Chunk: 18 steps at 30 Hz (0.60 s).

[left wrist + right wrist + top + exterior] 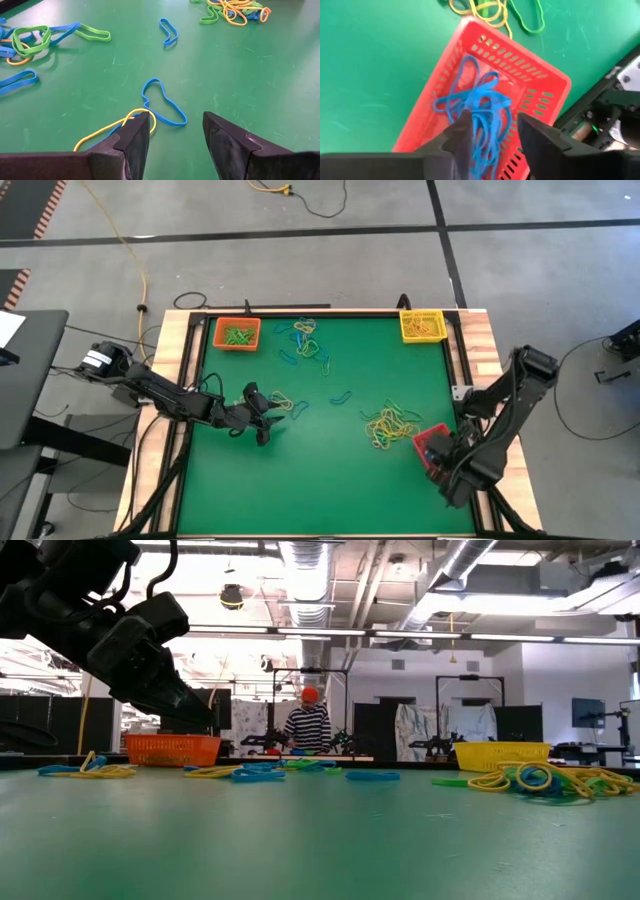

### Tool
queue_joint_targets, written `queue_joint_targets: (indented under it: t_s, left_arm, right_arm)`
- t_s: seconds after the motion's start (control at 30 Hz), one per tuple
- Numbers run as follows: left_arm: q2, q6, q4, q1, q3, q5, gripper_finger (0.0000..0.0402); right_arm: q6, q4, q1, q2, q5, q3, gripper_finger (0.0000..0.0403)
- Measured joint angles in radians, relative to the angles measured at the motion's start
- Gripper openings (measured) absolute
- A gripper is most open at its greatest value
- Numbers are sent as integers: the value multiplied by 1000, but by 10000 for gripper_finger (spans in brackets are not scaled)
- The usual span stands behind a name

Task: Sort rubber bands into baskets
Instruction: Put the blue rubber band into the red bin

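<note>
My left gripper (pixel 268 418) (pixel 175 132) hovers open, low over the green mat at left of centre. A blue rubber band (pixel 162 102) lies just ahead of it, and a yellow one (pixel 114 128) runs under one fingertip. My right gripper (pixel 442 458) (pixel 495 131) stands open, pointing down over the red basket (pixel 430 443) (pixel 540 85) at the mat's right edge. A tangle of blue bands (pixel 476 106) lies in that basket. The orange basket (pixel 237 333) holds green bands; the yellow basket (pixel 422 326) holds yellow ones. My right gripper has blue strands (pixel 487 142) showing between its open fingers over the red basket; I cannot tell whether they touch the fingers.
Loose bands lie in a heap at far centre (pixel 305 342) and another right of centre (pixel 390 426). A single blue band (pixel 342 396) lies mid-mat. A wooden rim (pixel 490 350) frames the mat. A person in a striped top (pixel 308 726) stands beyond the far edge.
</note>
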Motion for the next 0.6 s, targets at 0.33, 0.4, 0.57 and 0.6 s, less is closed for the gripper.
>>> queue_joint_targets:
  t_s: [0.33,0.4,0.57,0.6]
  left_arm:
    - [0,0,0,0,0,0,174]
    - [0,0,0,0,0,0,174]
    - [0,0,0,0,0,-1,174]
    - [0,0,0,0,0,-1,174]
  right_arm:
    - [9,2,0,-74,67,0,239]
    - [-11,7,-2,-75,128,0,241]
    - [-105,40,-53,-69,263,0,242]
    - [-138,55,-70,-67,289,-2,242]
